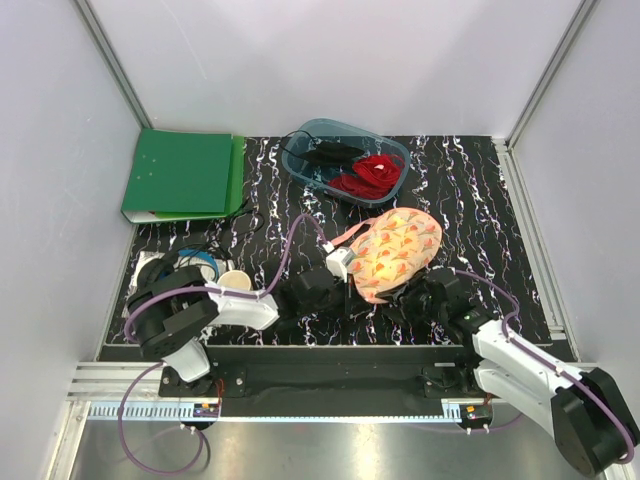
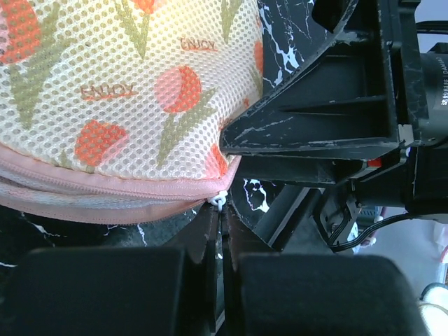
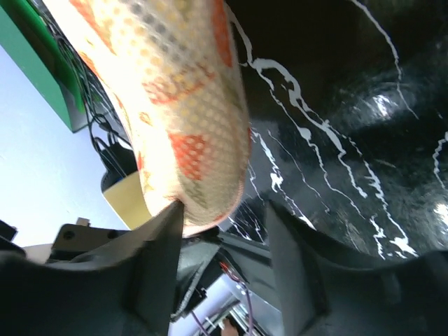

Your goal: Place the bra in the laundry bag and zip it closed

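The laundry bag point(image 1: 397, 250) lies on the black marbled table, its two halves folded together, and a yellow glow shows through its mesh; the bra itself is hidden. My left gripper point(image 1: 348, 272) is at the bag's left edge. In the left wrist view it point(image 2: 222, 210) is shut on the small white zip pull point(image 2: 219, 201), just under the pink zip band point(image 2: 105, 189). My right gripper point(image 1: 416, 290) is at the bag's near right edge. In the right wrist view it point(image 3: 224, 217) is open, and the bag's rounded end point(image 3: 189, 133) touches its left finger point(image 3: 164, 231).
A blue-grey tub point(image 1: 392, 150) with red and black garments stands at the back. A green binder point(image 1: 183, 175) lies at the back left. A small cup point(image 1: 233, 280) and cables point(image 1: 190, 262) are by the left arm. White walls enclose the table.
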